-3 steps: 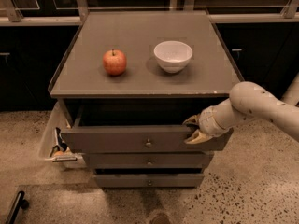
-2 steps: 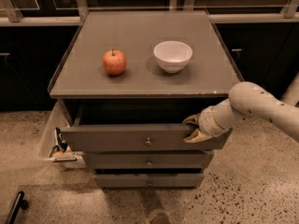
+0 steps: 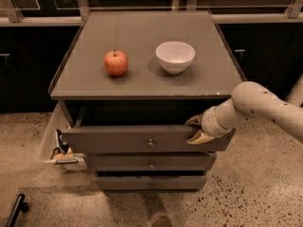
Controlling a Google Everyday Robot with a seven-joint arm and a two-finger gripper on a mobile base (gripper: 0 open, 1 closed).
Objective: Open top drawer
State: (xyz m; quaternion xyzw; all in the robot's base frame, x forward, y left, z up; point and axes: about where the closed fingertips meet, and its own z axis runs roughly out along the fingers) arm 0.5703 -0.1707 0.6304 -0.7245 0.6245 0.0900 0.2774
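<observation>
The wide grey top drawer [image 3: 118, 140], with a flat front and a small round metal knob, stands partly pulled out at centre frame, below the grey desk [image 3: 142, 32] top. The tool [image 3: 195, 129], centre right, is closed on the upper edge of the panel's right end. A red apple [image 3: 116, 63] and a white ceramic bowl [image 3: 175, 56] sit apart on the desk.

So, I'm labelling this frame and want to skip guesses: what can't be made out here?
Camera view:
Inside the top drawer: in shadow under the cabinet top, contents unreadable.
Gripper at the drawer's right front edge: its hold unclear.
Arm: cut off at right edge.
Floor clutter beside the drawer's left end: too small to identify.
</observation>
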